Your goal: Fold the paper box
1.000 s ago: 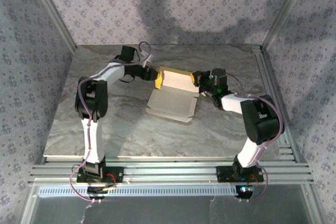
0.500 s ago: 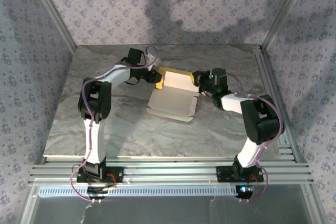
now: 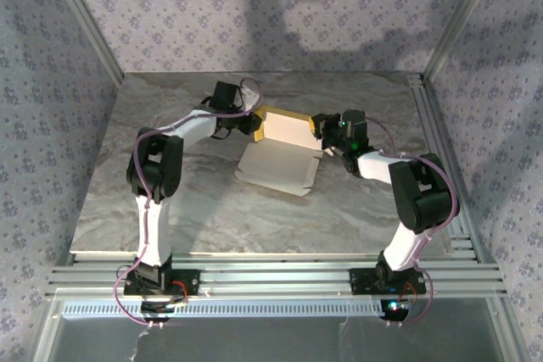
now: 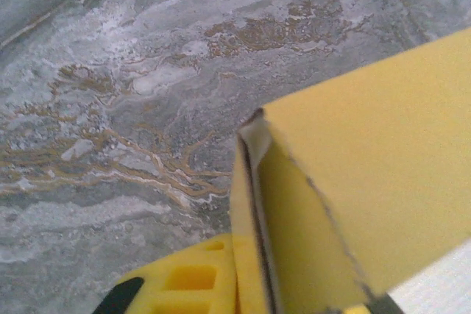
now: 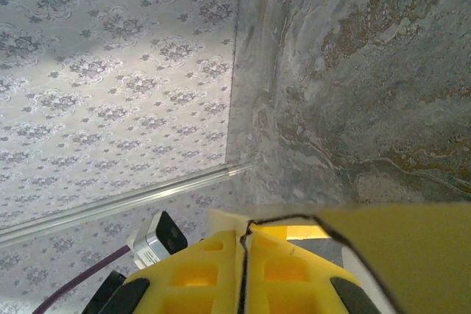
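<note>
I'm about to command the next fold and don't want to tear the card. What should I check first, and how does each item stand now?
1. Grip at the left end: the left pincer is shut on the paper box: ok.
2. Grip at the right end: the right pincer is shut on the box: ok.
3. Rear panel raised, front panel flat on the table: ok.
4. Side flaps seated in their slots: cannot tell.
5. Arms apart, not crossing: ok.
</note>
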Tool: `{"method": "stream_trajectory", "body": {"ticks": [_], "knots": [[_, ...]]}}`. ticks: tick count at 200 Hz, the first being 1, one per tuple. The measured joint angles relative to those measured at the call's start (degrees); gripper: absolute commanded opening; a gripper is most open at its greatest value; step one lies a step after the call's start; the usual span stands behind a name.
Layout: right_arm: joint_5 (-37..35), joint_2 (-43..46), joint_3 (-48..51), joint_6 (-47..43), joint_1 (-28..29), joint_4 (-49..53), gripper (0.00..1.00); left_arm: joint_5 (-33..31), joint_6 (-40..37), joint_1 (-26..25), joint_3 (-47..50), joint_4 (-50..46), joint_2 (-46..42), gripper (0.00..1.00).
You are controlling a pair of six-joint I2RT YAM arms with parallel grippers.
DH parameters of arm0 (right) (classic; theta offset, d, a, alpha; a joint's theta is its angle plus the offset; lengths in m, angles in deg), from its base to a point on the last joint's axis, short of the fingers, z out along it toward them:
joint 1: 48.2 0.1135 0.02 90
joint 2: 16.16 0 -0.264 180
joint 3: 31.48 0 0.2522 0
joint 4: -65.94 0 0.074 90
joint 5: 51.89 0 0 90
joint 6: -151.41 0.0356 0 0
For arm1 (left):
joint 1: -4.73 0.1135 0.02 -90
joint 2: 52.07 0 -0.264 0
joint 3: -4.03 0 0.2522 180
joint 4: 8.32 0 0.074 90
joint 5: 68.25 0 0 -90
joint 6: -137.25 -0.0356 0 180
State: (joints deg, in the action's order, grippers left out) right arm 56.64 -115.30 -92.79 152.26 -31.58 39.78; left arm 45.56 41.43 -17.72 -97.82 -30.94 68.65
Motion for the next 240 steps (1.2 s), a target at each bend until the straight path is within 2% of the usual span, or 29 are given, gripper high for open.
{"method": "stream_trajectory", "body": {"ticks": [9,54,95,116,141,148,163,176,240], "knots": [[-0.17,0.0,-0.07,0.0,-0.13,-0.02,0.0,-1.38,0.7,-0.5,0.09,0.37,-0.09,0.0],[-0.63,0.0,-0.2,0.0,-0.5,0.07,0.0,-9.77,2.51,-3.32,0.35,1.62,-0.57,0.0],[-0.79,0.0,-0.17,0.0,-0.5,0.04,0.0,-14.4,3.43,-4.68,0.44,1.68,-0.81,0.13],[-0.5,0.0,-0.17,0.0,-0.46,-0.15,0.0,-15.85,3.8,-5.03,0.74,1.79,-0.83,0.14],[0.46,0.0,-0.17,-0.02,-0.17,-0.24,0.0,-17.07,4.22,-5.11,1.2,1.79,-0.83,0.22],[0.63,0.0,-0.17,-0.02,-0.02,-0.26,0.0,-17.31,4.26,-5.2,1.33,1.75,-0.81,0.19],[0.76,0.0,-0.17,-0.02,0.13,-0.33,0.0,-17.92,4.35,-5.31,1.49,1.75,-0.79,0.06],[0.74,0.0,-0.17,-0.02,0.11,-0.35,0.0,-18.14,4.37,-5.29,1.49,1.79,-0.79,0.0],[0.74,0.0,-0.17,-0.02,0.11,-0.39,0.0,-19.08,5.27,-5.38,1.46,1.79,-0.72,0.0]]}}
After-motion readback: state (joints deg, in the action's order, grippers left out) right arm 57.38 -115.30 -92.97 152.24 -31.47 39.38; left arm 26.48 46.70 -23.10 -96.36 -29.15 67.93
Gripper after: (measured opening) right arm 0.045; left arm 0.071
